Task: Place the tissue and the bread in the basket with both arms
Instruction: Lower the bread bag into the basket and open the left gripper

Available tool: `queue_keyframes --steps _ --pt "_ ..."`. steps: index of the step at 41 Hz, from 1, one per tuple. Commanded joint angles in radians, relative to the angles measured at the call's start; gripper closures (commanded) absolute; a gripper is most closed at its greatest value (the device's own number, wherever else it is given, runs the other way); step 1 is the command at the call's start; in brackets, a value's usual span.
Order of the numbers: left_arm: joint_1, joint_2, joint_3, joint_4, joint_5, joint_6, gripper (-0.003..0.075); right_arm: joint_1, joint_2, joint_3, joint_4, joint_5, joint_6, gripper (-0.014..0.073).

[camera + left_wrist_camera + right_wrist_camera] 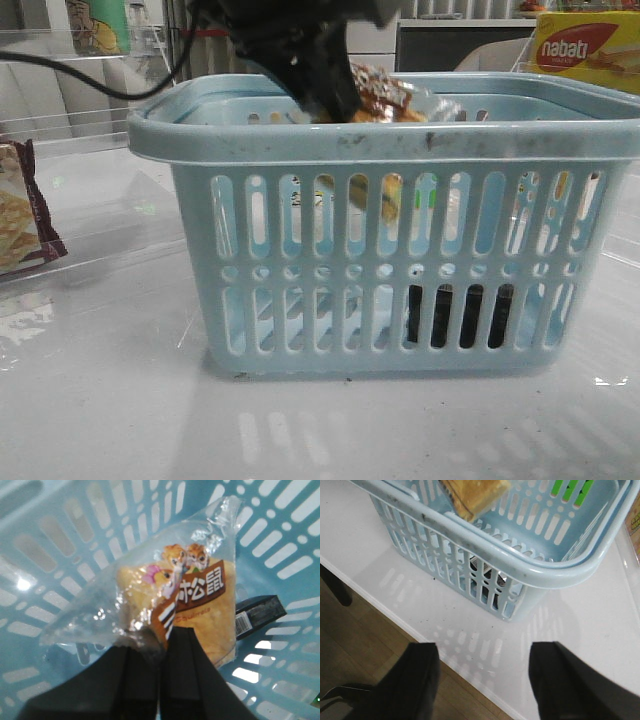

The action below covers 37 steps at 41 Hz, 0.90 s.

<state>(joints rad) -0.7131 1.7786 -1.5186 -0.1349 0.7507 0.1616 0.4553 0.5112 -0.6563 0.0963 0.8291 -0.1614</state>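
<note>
Bread [200,615]: clear crinkly packet, yellow-brown slab inside, dark label band with white characters. Looks light and soft, probably squashable; film likely slippery, so best taken by the sealed edge or a pinch of loose film, not by the loaf. Hangs inside the basket [380,140], above its floor, clear of the walls as far as can be told. Long axis runs on a slant, one sealed end toward a slotted wall, the other end low between the fingers. Left gripper [162,650] clamped together on the packet's lower edge by the label, jaws nearly touching.

Tissue [257,615]: low black pack, flat on the basket floor just beyond the bread, long axis along the floor, barcode end facing the bread. Seems stiff enough, light.

Right gripper [482,675]: spread wide apart, holding nothing, outside the basket, over the table edge [395,615].

Off to the side, maroon-edged packet [22,215] on the table.
</note>
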Motion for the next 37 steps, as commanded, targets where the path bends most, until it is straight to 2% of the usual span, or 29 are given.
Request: queue_keyframes --steps 1,4,9,12,19,30,37 --pt "-0.012 -0.025 -0.031 0.005 -0.07 0.0 0.0606 0.001 0.002 -0.024 -0.003 -0.069 -0.004 0.0096" --pt "-0.012 -0.017 -0.031 0.005 -0.078 0.0 0.0531 0.001 0.002 -0.024 -0.003 -0.069 -0.004 0.0096" --pt "-0.012 -0.019 -0.031 0.005 -0.095 0.0 0.0325 0.001 0.002 -0.024 -0.003 -0.069 -0.004 0.0096" --pt "-0.012 -0.027 -0.036 0.01 -0.096 0.0 0.0265 0.001 0.002 -0.024 -0.003 -0.069 -0.004 0.0096" --pt "-0.012 -0.085 -0.066 0.074 -0.066 0.0 0.0267 0.001 0.002 -0.024 -0.003 -0.069 -0.004 0.0096" --pt "-0.012 -0.288 -0.066 0.071 -0.042 0.0 0.0267 0.001 0.002 -0.024 -0.003 -0.069 -0.004 0.0096" --pt "-0.012 -0.438 0.028 0.053 -0.041 0.0 0.0267 0.001 0.002 -0.024 -0.003 -0.069 -0.004 0.0096"
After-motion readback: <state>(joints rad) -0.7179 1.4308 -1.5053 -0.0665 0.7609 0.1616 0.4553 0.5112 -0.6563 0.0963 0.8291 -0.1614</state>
